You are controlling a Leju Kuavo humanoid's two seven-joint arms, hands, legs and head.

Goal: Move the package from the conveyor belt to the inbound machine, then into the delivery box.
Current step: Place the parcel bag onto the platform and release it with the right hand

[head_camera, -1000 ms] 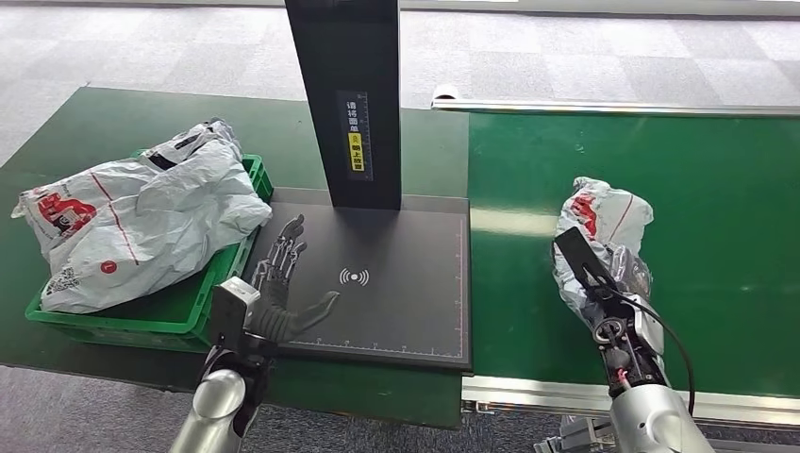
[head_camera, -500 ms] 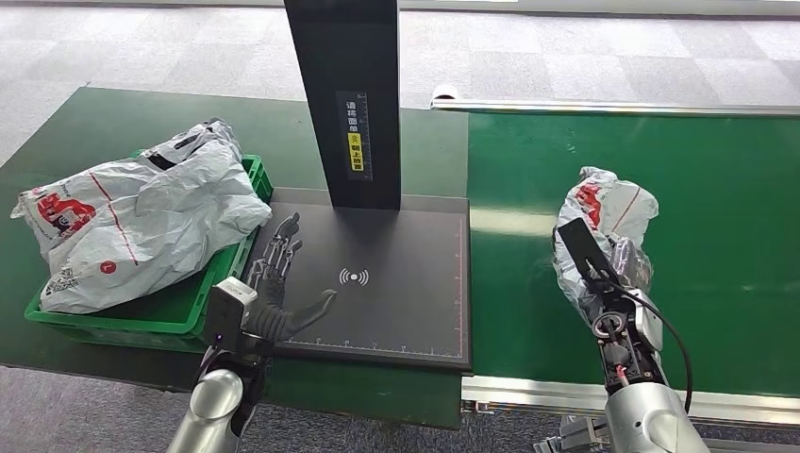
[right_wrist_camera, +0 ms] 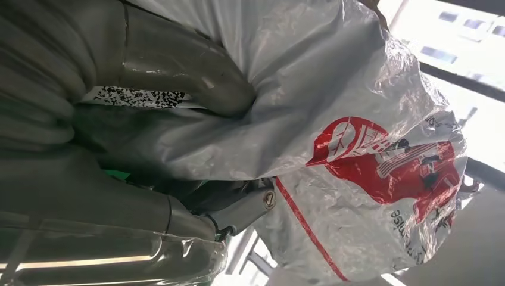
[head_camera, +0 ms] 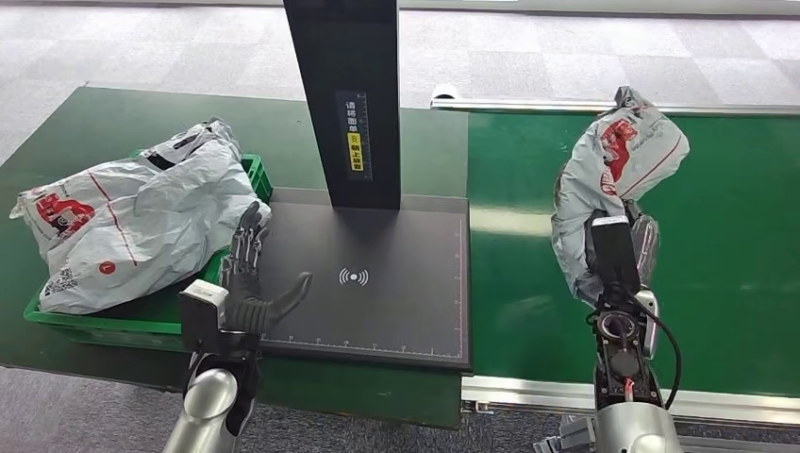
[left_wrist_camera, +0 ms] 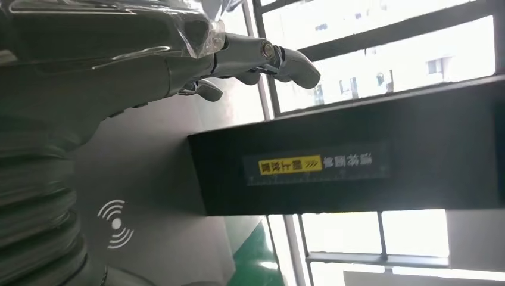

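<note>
Green conveyor belt (head_camera: 736, 236), package (head_camera: 613, 179) upright lengthwise, right hand (head_camera: 618, 274) fingers clasping it, left hand (head_camera: 247, 283) fingers spread, empty

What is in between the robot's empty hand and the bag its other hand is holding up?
In the head view, the flat black scanner plate of the inbound machine and a bare strip of green conveyor belt lie between the left hand and the grey plastic package gripped by the right hand.

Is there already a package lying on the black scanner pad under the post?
No, the scanner pad is bare; one package is gripped by the right hand, another lies on the green box.
</note>
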